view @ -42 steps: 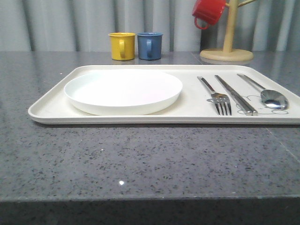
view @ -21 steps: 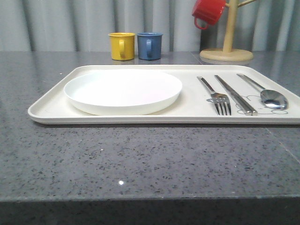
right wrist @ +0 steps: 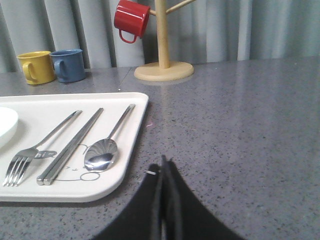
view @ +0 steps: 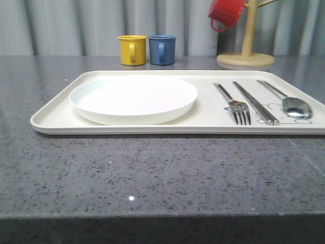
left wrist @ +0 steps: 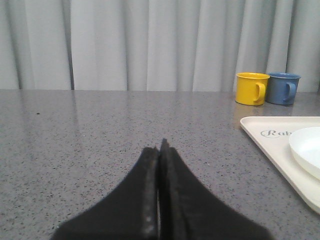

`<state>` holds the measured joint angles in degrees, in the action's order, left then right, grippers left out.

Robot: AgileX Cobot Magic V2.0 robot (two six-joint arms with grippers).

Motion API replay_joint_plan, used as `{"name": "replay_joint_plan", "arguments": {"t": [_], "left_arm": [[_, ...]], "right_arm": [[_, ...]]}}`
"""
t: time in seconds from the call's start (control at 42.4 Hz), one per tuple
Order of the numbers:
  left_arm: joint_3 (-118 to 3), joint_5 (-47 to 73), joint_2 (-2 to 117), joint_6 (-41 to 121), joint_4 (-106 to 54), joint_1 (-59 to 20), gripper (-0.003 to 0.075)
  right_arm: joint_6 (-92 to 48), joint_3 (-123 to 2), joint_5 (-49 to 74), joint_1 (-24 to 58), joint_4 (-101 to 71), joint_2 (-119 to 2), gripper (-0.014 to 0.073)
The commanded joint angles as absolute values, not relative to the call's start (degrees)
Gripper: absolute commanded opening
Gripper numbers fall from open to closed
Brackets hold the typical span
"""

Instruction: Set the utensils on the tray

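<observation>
A: What does the front view give?

B: The tray [view: 56, 118] lies on the grey table [view: 152, 173]. The plate [view: 133, 98] sits on its left half; the fork [view: 234, 104], chopsticks [view: 255, 102] and spoon [view: 289, 101] lie side by side on its right half.

A: And the left wrist view?

B: The left gripper [left wrist: 161, 150] hovers low over bare table with its jaws pressed together, holding nothing. The tray's corner and the plate's edge lie off to one side, the yellow mug [left wrist: 251, 88] and blue mug [left wrist: 283, 88] beyond.

A: The right wrist view?

B: The right gripper [right wrist: 162, 167] is likewise closed and empty, just beside the tray's rim near the spoon. The red mug [right wrist: 131, 18] hangs on the wooden stand [right wrist: 163, 67].

A: Which step, then?

B: Judging by the layout, placement looks complete; nothing seems left but to hold clear.
</observation>
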<state>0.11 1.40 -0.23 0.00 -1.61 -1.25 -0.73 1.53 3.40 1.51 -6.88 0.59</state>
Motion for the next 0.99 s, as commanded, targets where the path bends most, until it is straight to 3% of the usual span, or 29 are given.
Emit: {"name": "replay_joint_plan", "arguments": {"t": [0.0,0.966], "left_arm": [[0.85,-3.24,-1.49,0.00,-2.15,-1.17,-0.0020],[0.85,-3.24,-1.49,0.00,-2.15,-1.17,-0.0020]], "right_arm": [[-0.98,1.49,-1.51,1.33,-6.83,1.48,-0.0112],[-1.02,1.49,-6.39,1.81,-5.66,1.48,-0.0112]]}}
